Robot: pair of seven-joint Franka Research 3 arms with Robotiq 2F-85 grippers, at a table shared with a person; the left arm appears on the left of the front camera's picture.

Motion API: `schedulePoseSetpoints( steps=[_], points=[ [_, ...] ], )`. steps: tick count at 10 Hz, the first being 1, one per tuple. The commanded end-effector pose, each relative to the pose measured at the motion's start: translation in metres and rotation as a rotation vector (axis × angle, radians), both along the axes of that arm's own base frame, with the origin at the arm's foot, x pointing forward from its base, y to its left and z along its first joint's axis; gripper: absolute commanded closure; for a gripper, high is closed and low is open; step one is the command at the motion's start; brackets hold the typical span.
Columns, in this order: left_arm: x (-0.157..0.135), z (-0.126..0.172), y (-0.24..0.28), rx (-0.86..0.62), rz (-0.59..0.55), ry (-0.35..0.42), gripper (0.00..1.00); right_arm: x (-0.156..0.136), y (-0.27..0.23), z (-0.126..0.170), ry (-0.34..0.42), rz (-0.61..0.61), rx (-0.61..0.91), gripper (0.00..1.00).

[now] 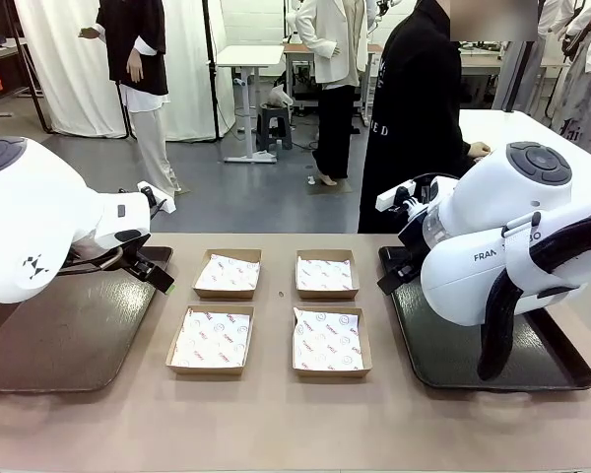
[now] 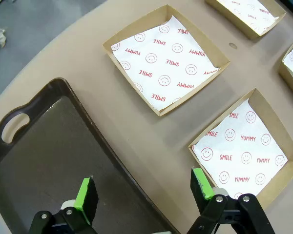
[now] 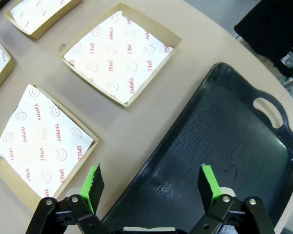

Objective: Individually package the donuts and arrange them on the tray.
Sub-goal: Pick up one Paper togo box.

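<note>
The donuts are out of view. A dark tray (image 1: 59,335) lies at the table's left and a second dark tray (image 1: 443,345) at its right, both bare. My left gripper (image 1: 160,274) hangs open over the left tray's inner edge (image 2: 112,161), its green-padded fingers (image 2: 87,195) wide apart with nothing between them. My right gripper (image 1: 392,279) stands open the same way over the right tray's inner edge (image 3: 151,161), fingers (image 3: 208,181) holding nothing.
Four brown cardboard boxes lined with printed paper sit in a two-by-two block mid-table: (image 1: 228,273), (image 1: 326,274), (image 1: 211,340), (image 1: 331,342). A person in black (image 1: 414,108) stands at the far side, one hand (image 1: 479,150) on a white table behind.
</note>
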State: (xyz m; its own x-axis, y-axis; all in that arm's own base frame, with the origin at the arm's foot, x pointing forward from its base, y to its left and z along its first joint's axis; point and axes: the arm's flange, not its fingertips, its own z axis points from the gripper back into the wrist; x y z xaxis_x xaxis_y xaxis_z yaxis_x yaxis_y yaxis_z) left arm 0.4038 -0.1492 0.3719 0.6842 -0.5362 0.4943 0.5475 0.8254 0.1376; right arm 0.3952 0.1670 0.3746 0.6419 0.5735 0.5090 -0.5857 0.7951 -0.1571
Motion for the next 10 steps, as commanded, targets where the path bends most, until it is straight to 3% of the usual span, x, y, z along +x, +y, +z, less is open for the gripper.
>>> schedulePoseSetpoints(
  steps=[1, 2, 3, 6, 8, 10],
  points=[
    [0.000, 0.000, 0.000, 0.000, 0.000, 0.000, 0.00, 0.000, 0.000, 0.000, 0.000, 0.000, 0.000, 0.00],
    [0.000, 0.000, 0.000, 0.000, 0.000, 0.000, 0.00, 0.000, 0.000, 0.000, 0.000, 0.000, 0.000, 0.00],
    [-0.018, 0.006, 0.018, 0.023, 0.013, 0.035, 0.00, -0.017, -0.012, 0.009, 0.012, -0.016, -0.051, 0.00],
    [-0.097, 0.029, 0.058, 0.037, -0.019, 0.080, 0.00, -0.082, -0.062, 0.029, 0.080, 0.019, -0.107, 0.00],
    [-0.152, 0.038, 0.074, 0.026, -0.047, 0.113, 0.00, -0.138, -0.086, 0.040, 0.104, 0.108, -0.125, 0.00],
    [-0.191, 0.042, 0.074, 0.033, -0.065, 0.117, 0.00, -0.176, -0.094, 0.046, 0.095, 0.154, -0.139, 0.00]
  ],
)
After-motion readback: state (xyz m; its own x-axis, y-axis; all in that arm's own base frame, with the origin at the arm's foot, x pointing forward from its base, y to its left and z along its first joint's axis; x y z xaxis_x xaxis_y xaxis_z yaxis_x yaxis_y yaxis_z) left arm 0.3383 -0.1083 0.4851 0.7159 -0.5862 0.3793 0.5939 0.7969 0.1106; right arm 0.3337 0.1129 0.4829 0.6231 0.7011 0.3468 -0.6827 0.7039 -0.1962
